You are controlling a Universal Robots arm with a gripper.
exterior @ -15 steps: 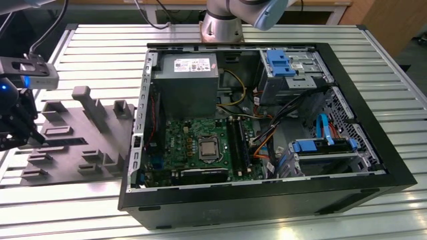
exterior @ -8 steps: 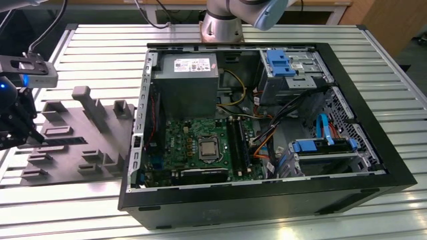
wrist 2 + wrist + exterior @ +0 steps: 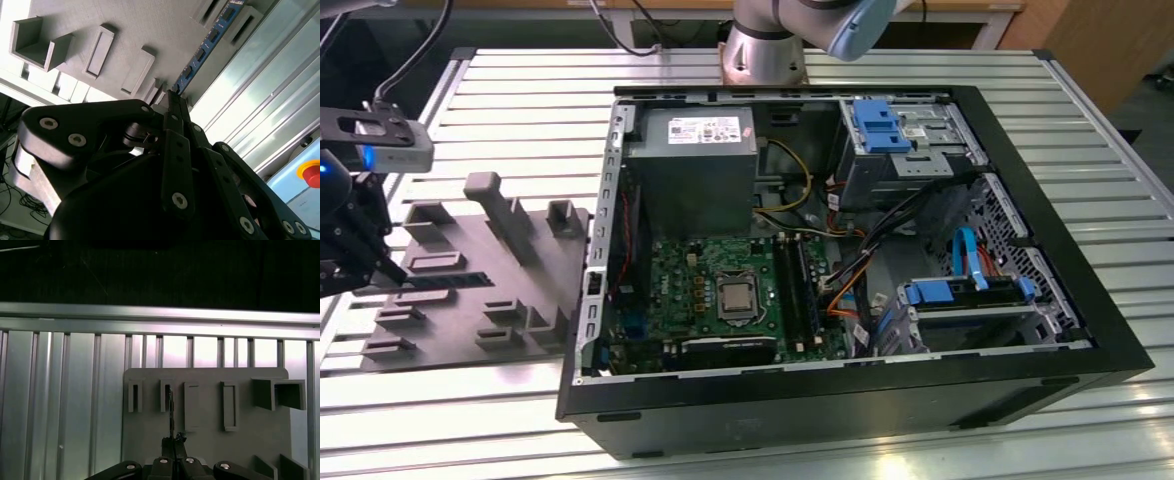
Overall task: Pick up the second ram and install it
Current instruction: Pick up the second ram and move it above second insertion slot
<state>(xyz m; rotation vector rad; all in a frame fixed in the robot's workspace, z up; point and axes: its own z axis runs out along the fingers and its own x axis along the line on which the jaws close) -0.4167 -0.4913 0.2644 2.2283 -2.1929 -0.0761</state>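
Note:
The second ram (image 3: pixel 207 47) is a thin dark board with black chips, held in my gripper above the grey holder block (image 3: pixel 165 30). My gripper (image 3: pixel 174 97) is at its near end, fingers pressed together on the board's edge. In the first wrist view the ram (image 3: pixel 171 410) shows edge-on as a thin dark line running to my gripper (image 3: pixel 173 440). In the exterior view my gripper (image 3: pixel 354 265) hangs at the far left over the holder block (image 3: pixel 467 320), with the ram (image 3: pixel 447 284) beside it. The green motherboard (image 3: pixel 707 290) lies in the open computer case (image 3: pixel 1067 330).
The case holds a grey power supply (image 3: pixel 694 150), blue drive brackets (image 3: pixel 881 125), loose cables (image 3: pixel 854 280) and long black slots (image 3: pixel 794 290). Upright pegs (image 3: pixel 487 200) rise from the holder block. All stands on a slatted metal table (image 3: pixel 454 420). A red button (image 3: pixel 312 175) sits beyond the table edge.

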